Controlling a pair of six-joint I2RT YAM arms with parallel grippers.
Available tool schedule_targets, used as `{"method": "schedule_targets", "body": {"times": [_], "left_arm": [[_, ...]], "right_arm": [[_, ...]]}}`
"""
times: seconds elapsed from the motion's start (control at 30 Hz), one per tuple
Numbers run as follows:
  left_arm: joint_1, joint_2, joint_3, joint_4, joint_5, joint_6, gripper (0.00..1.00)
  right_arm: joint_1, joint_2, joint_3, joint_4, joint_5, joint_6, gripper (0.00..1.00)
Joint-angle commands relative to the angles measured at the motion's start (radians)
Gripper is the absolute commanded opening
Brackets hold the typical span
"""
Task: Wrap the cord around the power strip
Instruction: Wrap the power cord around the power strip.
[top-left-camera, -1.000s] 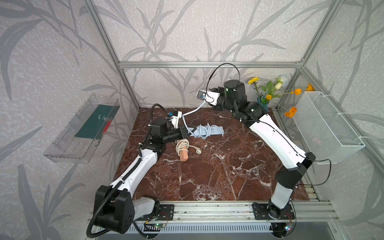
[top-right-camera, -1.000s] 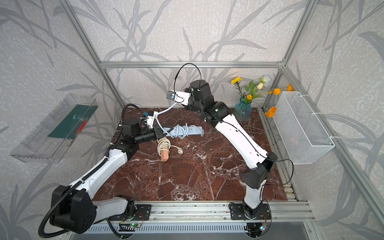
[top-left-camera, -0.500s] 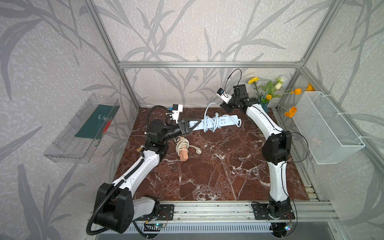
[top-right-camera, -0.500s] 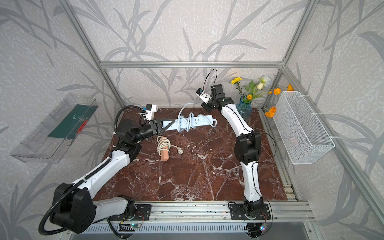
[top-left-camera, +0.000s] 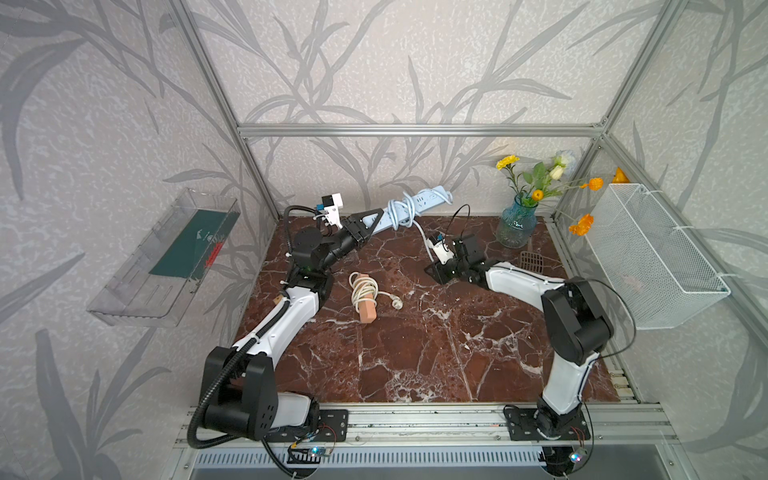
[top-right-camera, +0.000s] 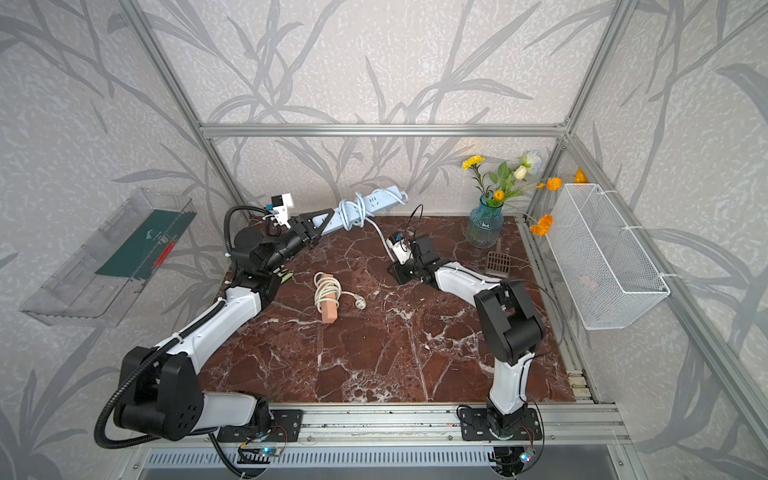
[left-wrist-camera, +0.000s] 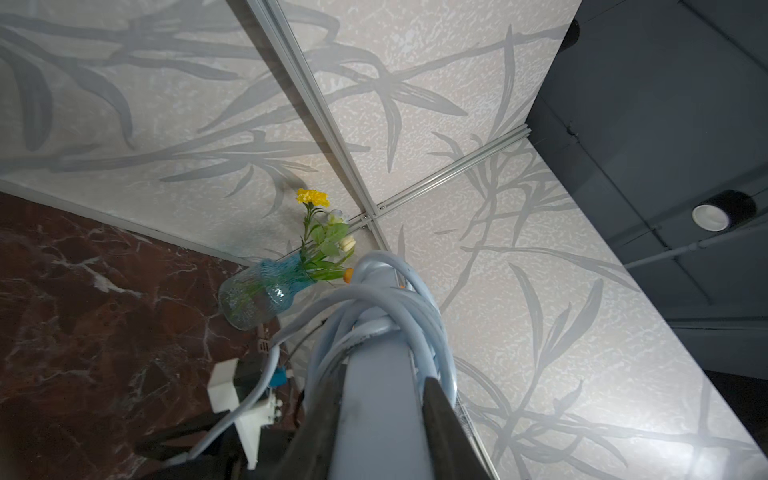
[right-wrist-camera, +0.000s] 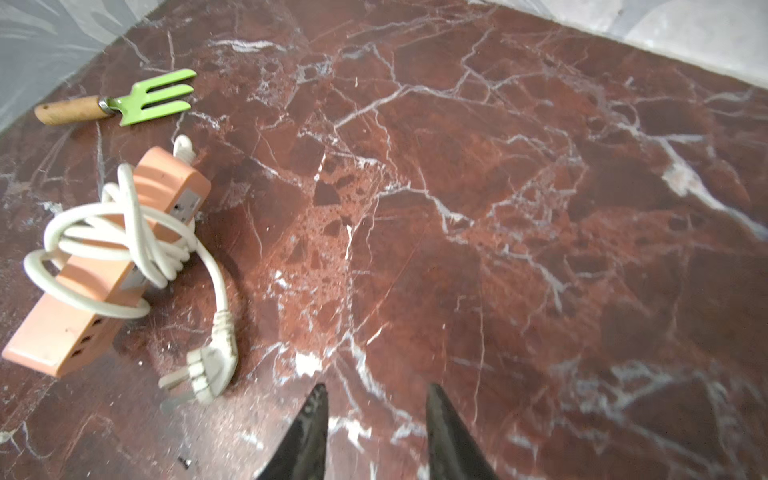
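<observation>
item: pale blue power strip (top-left-camera: 430, 196). pinched at its near end by left pincer (top-left-camera: 372, 222), pressed tight on the body. held clear of the marble tabletop (top-left-camera: 415, 353), slanting upward and away beyond the tips. same grip shown in the left wrist view, one finger (left-wrist-camera: 440, 411) flat against the strip's side.

item: cord (top-left-camera: 401, 210). wound in several loose turns round the strip's middle, just past the left pincer's tips. tail (top-left-camera: 424, 241) hanging from the coil down into right pincer's grip. plug end not made out.

item: right pincer (right-wrist-camera: 376, 390). low over the tabletop, well apart from the strip. spread, with only bare marble showing between the tips. holds the cord's tail deeper between its fingers.

bystanders: peach power strip (right-wrist-camera: 104, 266), wound in its own white cord, lying ahead of the right pincer and off to one side. green hand fork (right-wrist-camera: 158, 95) farther on. glass vase of flowers (top-left-camera: 515, 226) back behind the right pincer's wrist.

step, as judged: wrapping well advanced, last stretch of tail held by right pincer.

next move, as judged: keep hold of the tail in right pincer and carry it over and round the strip, with left pincer holding the body steady. draw the turn snug so the existing coils do not slide along the raised body.
</observation>
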Motion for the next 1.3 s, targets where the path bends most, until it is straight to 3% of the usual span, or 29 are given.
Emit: {"method": "schedule_targets", "body": {"times": [0.0, 0.07, 0.23, 0.33, 0.47, 0.6, 0.7, 0.83, 1.07, 1.27], "left_arm": [[0.015, -0.036, 0.097, -0.153, -0.079, 0.321, 0.0], [0.014, -0.053, 0.102, -0.355, -0.138, 0.498, 0.0], [-0.015, -0.045, 0.107, -0.618, -0.241, 0.767, 0.0], [-0.057, -0.001, 0.162, -0.79, -0.197, 0.87, 0.0], [-0.107, 0.021, 0.163, -0.856, -0.067, 0.865, 0.0], [-0.137, -0.001, 0.113, -0.785, 0.109, 0.766, 0.0], [-0.158, -0.023, 0.032, -0.577, 0.254, 0.594, 0.0], [-0.176, -0.034, -0.023, -0.319, 0.368, 0.383, 0.0], [-0.178, -0.042, -0.009, 0.095, 0.376, 0.04, 0.0], [-0.19, 0.001, 0.039, 0.371, 0.406, -0.18, 0.0]], "right_arm": [[0.101, -0.142, -0.057, 0.027, 0.186, -0.065, 0.0], [0.17, -0.219, -0.083, -0.014, 0.27, -0.167, 0.0], [0.311, -0.34, -0.052, -0.133, 0.36, -0.474, 0.0], [0.322, -0.347, 0.082, -0.224, 0.362, -0.592, 0.0], [0.297, -0.276, 0.278, -0.242, 0.41, -0.717, 0.0], [0.203, -0.164, 0.451, -0.3, 0.345, -0.715, 0.0], [0.145, -0.069, 0.579, -0.37, 0.292, -0.706, 0.0], [0.067, 0.007, 0.631, -0.407, 0.203, -0.675, 0.0], [-0.089, -0.033, 0.455, -0.326, -0.152, -0.592, 0.0], [-0.171, 0.033, 0.541, -0.465, -0.412, -0.581, 0.02]]}}
